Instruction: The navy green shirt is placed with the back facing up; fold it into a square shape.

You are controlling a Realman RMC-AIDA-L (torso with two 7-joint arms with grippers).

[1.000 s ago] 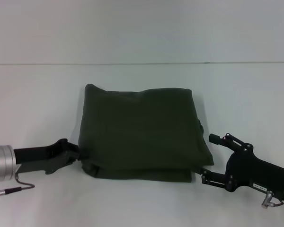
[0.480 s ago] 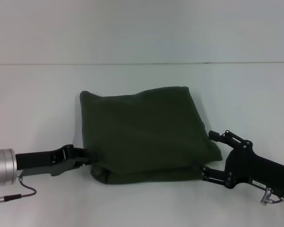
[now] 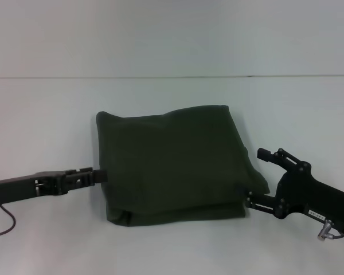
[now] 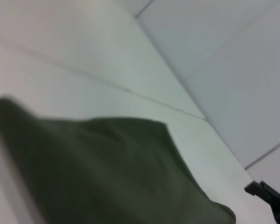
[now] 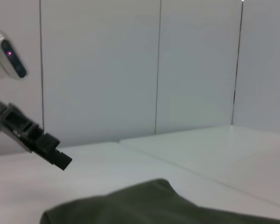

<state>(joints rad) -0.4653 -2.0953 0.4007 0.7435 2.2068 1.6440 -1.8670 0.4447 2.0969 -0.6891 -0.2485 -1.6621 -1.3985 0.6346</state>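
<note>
Both grippers, left [image 3: 101, 172] and right [image 3: 254, 175] (fingers spread, empty), are still at the edges of the navy green shirt [image 3: 175, 163].

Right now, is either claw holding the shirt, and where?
Neither visibly. The right claw is open beside the navy green shirt's right edge. The left claw touches the left edge, but a grip there cannot be told.

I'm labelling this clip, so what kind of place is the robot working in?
Probably a lab or test bench: a plain white table backed by bare pale wall panels, holding only the folded navy green shirt, with the left gripper and right gripper flanking it.
</note>
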